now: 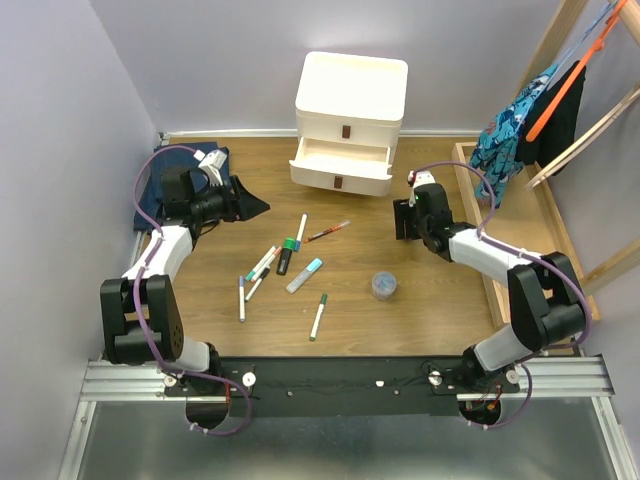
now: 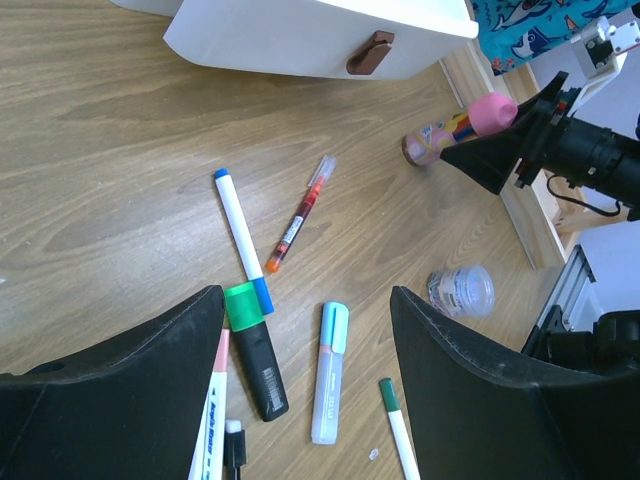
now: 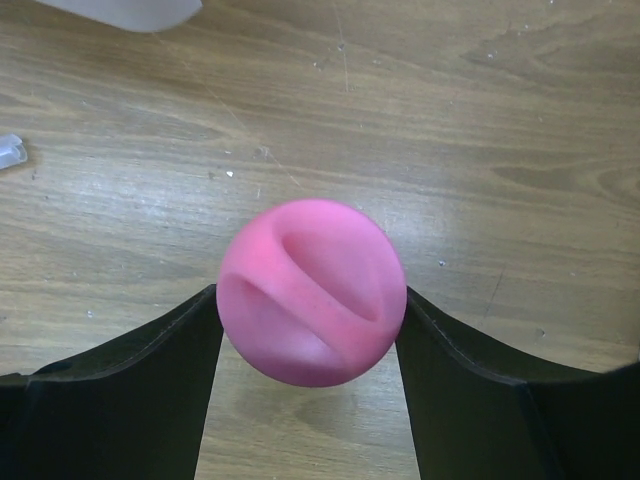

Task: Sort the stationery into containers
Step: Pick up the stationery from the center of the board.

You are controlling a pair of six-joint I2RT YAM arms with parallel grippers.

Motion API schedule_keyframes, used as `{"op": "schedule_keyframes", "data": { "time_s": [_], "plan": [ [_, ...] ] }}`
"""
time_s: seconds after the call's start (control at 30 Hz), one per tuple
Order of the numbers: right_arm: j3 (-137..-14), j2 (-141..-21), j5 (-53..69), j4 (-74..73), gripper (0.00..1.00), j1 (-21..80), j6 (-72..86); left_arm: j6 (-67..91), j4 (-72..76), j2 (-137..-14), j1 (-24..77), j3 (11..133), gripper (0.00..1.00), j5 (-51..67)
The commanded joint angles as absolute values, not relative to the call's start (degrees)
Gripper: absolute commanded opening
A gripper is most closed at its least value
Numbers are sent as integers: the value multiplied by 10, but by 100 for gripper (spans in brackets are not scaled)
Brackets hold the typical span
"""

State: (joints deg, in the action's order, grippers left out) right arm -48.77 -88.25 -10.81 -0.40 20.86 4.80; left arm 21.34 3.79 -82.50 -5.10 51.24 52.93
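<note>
The right arm's fingers [image 3: 120, 390] are open around the round cap of a pink-capped tube [image 3: 310, 305], not gripping it, just above the wooden counter [image 3: 480, 150]. The left arm's fingers [image 2: 110, 400] stand wide with nothing between them. They hang over the loose pens in the lower middle of the left wrist view: a green-capped black marker [image 2: 260, 365], a pale blue highlighter [image 2: 330, 385], a blue-capped white pen [image 2: 240, 235] and a red pen [image 2: 298, 218], with the clear jar [image 2: 460, 290] at the right. At the top centre of the overhead view, the cream cabinet [image 1: 350, 85] has 1 drawer [image 1: 340, 155] pulled open.

Overhead, two wrist views; shared tabletop [image 1: 430, 290]
</note>
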Motion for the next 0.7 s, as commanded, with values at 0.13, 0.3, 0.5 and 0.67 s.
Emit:
{"op": "schedule_keyframes", "data": {
  "time_s": [0.13,0.3,0.5,0.67],
  "plan": [
    [-430,-879,-118,121,69,203,25,225,61,-845,-44,532,77,512],
    [-415,-882,-74,163,70,204,4,226,64,-849,-39,528,77,512],
    [-424,-903,-63,187,75,204,-22,225,64,-842,-36,517,76,510],
    [-452,-921,-47,178,54,203,-31,224,65,-838,-35,512,77,508]
  ]
}}
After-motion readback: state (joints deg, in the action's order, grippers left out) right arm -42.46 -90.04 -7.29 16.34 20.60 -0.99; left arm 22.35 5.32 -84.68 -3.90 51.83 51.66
